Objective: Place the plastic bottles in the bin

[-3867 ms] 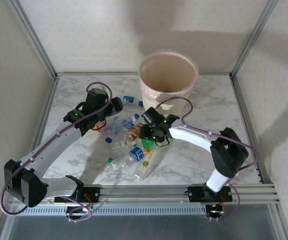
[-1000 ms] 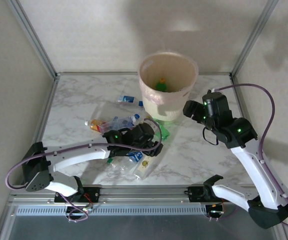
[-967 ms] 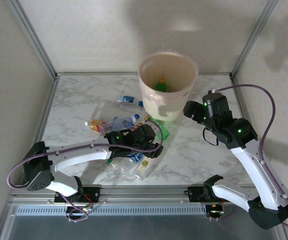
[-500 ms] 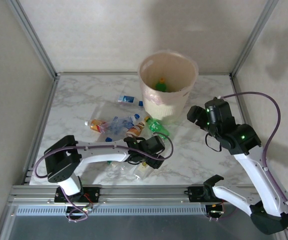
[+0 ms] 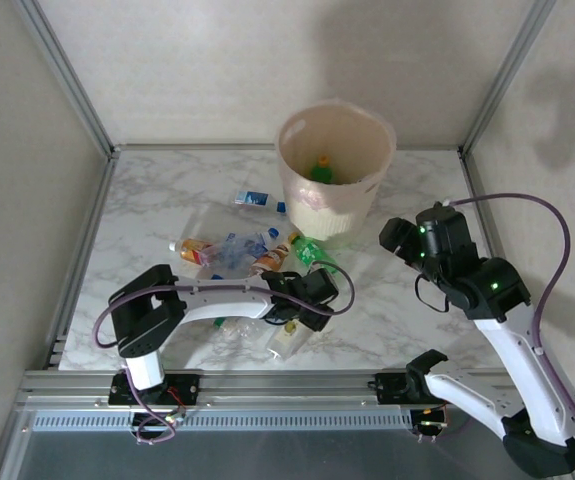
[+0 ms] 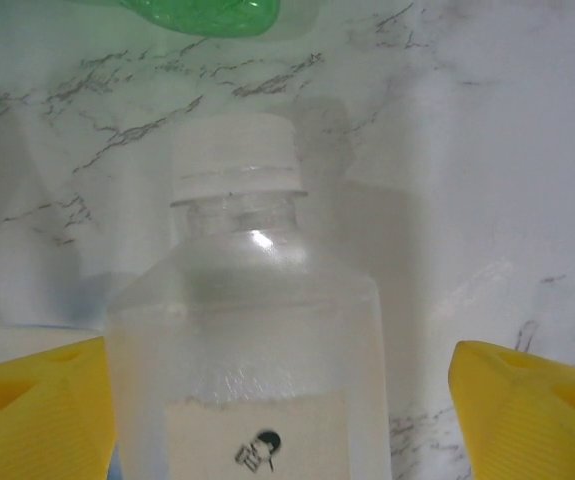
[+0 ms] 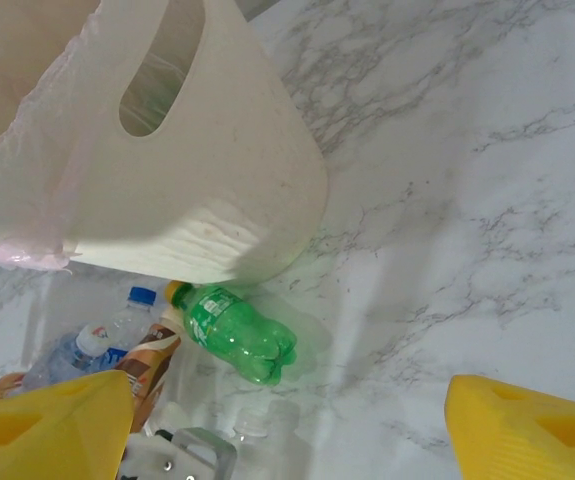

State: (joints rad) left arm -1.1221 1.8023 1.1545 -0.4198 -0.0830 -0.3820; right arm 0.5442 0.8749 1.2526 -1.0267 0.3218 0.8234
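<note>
Two grippers, both spread wide, with one bottle framed on my left side.
My left gripper (image 6: 277, 350) hangs low over the marble table (image 6: 487, 150), its yellow fingers (image 6: 527, 400) parted on either side of a clear bottle with a white cap (image 6: 252, 340); the right finger stands clear of the bottle, and I cannot tell whether the left one touches it. My right gripper (image 7: 287, 390) is raised beside the bin (image 7: 227, 170), jaws apart with nothing between them. A green bottle with an orange cap (image 7: 237, 335) lies on its side on the table just at the foot of the bin. From above, another green bottle (image 5: 320, 168) sits inside the bin, and the rest of the plastic bottles (image 5: 232, 250) lie scattered on the table on both sides of my left arm.
</note>
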